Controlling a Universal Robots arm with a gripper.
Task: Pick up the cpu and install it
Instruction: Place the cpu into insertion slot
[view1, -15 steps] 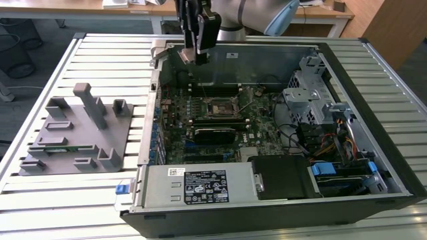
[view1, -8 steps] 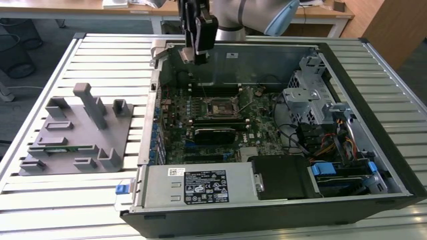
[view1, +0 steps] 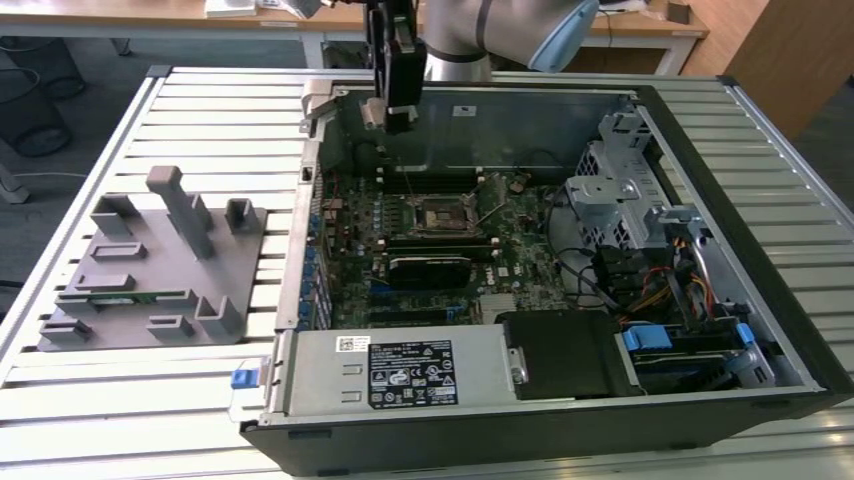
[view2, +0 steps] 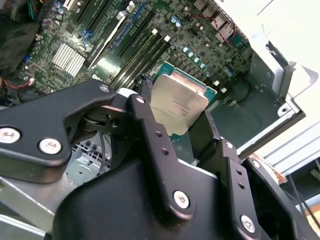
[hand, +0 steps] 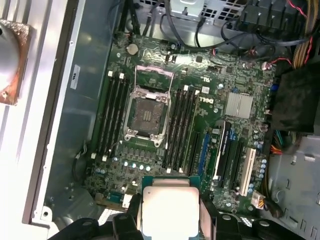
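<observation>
- Slatted metal table (view1: 80, 400). A grey plastic fixture (view1: 147, 270) sits near the table's edge at the exterior view's left. A thin green memory stick (view1: 140, 296) lies in one of its slots.
- An open computer case (view1: 534, 110) lies flat over the table's middle and out toward the edge at the exterior view's right. The motherboard (view1: 400, 250) faces up.
- The gripper (view1: 398, 115) hangs over the case's far wall, high above the board.
- In both wrist views the black fingers (view2: 145, 120) press on two opposite sides of the cpu (view2: 179, 102), so it is clamped and lifted clear of the board. The silver-grey top shows in the first wrist view (hand: 170, 207).
- The socket (view1: 438, 215) is mid-board, between the rows of memory slots. Its metal frame is folded back and the dark centre is exposed (hand: 147, 112). The cpu is well apart from it, on the far-wall side.
- A metal drive cage (view1: 614, 190) and bundled cables (view1: 654, 290) fill the case's side toward the exterior view's right.
</observation>
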